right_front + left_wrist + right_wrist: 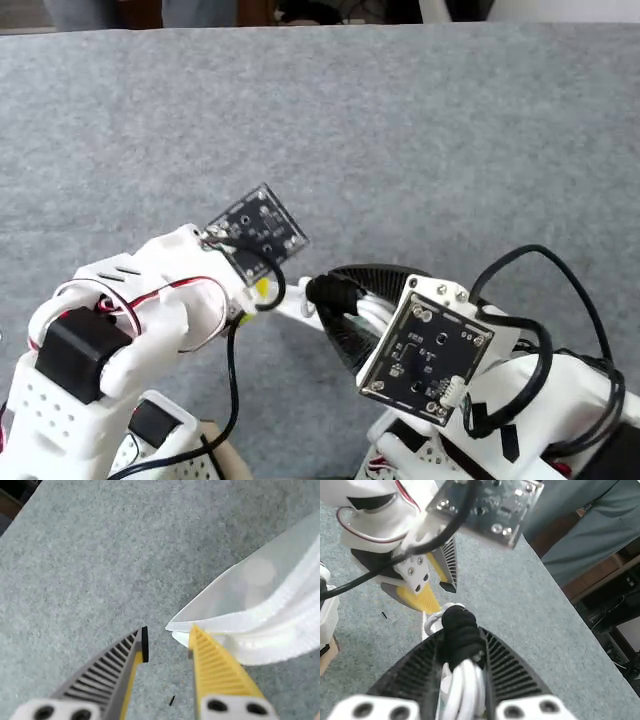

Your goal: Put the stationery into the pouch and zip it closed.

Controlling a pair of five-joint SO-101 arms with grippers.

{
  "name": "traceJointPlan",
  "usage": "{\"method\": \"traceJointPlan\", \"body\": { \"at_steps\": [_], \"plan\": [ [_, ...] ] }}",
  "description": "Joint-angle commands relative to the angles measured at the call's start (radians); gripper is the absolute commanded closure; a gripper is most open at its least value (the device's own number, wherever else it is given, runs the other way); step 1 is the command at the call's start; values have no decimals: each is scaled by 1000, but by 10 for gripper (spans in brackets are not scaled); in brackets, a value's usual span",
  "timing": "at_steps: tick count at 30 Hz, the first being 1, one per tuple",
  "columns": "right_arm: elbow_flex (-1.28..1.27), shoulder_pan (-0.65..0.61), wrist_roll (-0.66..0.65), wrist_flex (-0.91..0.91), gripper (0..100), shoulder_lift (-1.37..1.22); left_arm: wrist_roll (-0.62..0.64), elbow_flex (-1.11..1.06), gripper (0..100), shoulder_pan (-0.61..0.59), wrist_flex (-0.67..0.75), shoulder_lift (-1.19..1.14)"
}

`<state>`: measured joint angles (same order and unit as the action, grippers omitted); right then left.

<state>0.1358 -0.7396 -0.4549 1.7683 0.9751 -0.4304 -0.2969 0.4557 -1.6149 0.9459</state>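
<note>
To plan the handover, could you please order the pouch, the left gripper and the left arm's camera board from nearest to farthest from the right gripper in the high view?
1. The pouch: held in the right gripper itself.
2. The left gripper: beside the pouch's end.
3. The camera board: behind the left gripper, farther up the table.

smooth frosted plastic pouch [250, 580], rough felt table cover [100, 555].

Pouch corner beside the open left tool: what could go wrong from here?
The left tool has its yellow finger at the pouch corner, and the grey finger stands apart; closing might miss or push the pouch away. The right tool, shut on a white bundle, is very near the left tool; they might collide.
</note>
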Motion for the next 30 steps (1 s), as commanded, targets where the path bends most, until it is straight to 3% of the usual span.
{"method": "traceJointPlan", "body": {
  "at_steps": [1,8,15,23,30],
  "plan": [
    [-2,14,14,2,986,-8,35,28,820,-12,0,8],
    [-2,14,14,2,986,-10,-37,71,786,-15,-75,60],
    [-2,12,14,2,986,-12,-206,68,781,-64,-138,169],
    [-2,12,15,2,986,-12,-210,62,613,-62,-141,215],
    [-2,11,38,2,986,-12,-212,-41,603,-5,-54,158]
  ]
}}
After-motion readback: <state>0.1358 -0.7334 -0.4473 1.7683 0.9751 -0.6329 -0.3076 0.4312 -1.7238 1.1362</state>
